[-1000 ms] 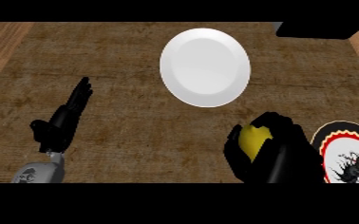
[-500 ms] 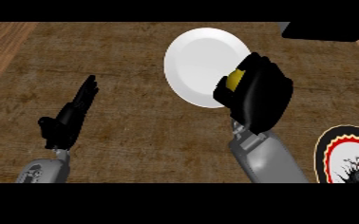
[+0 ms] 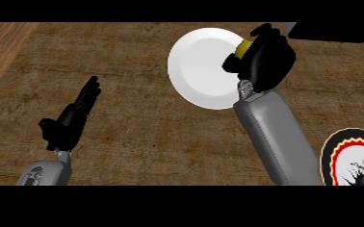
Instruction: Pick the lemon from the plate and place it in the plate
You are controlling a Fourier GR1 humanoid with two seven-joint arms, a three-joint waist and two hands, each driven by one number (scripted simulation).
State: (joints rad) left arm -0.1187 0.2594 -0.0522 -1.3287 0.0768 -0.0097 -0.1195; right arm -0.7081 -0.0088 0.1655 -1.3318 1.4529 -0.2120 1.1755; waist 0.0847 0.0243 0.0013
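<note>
My right hand (image 3: 265, 61) is curled round the yellow lemon (image 3: 243, 47), and only a small patch of the fruit shows past the fingers. The hand hangs over the right edge of the plain white plate (image 3: 199, 69) in the upper middle of the counter. At the lower right edge lies a second plate with a black, red and white pattern (image 3: 344, 161), with nothing on the part that shows. My left hand (image 3: 71, 118) rests open at the lower left, fingers straight and pointing up.
The counter top is brown wood grain. A dark object (image 3: 327, 31) sits at the top right corner, just beyond my right hand. My grey right forearm (image 3: 274, 134) crosses the space between the two plates.
My right hand has carried the lemon up and away from the patterned plate to the white plate's right edge. The view has shifted slightly. The left hand stays as it was.
</note>
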